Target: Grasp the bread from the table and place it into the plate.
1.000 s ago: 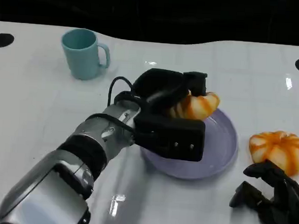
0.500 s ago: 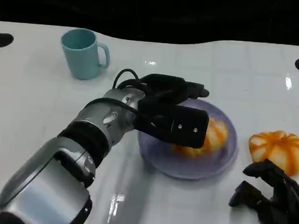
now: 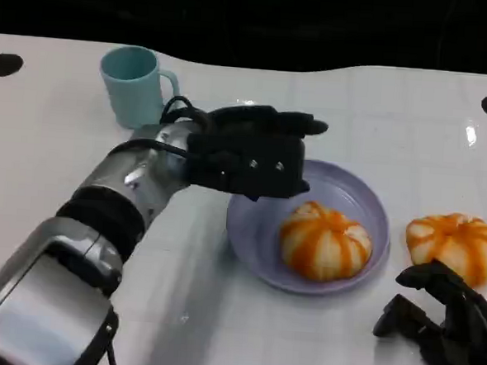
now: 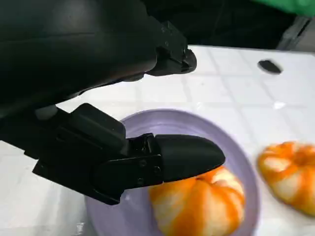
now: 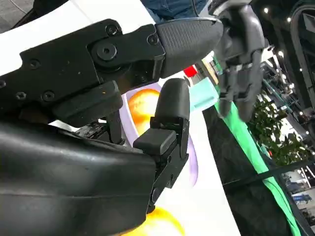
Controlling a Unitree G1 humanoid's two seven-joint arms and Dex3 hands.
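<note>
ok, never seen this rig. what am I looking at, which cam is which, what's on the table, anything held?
It is a humanoid robot with two silver arms ending in black many-fingered hands. The head view looks down at the white table; the other two come from cameras at each wrist. On the table stand a teal mug and a purple plate with one orange-striped bread in it; a second bread lies on the table beside the plate. The left hand hovers over the plate's edge, fingers apart, holding nothing. The right hand rests near the second bread, also holding nothing.

A glossy white table (image 3: 54, 163) meets darkness beyond its far edge; perhaps potted plants (image 5: 283, 142) under ceiling lights.
</note>
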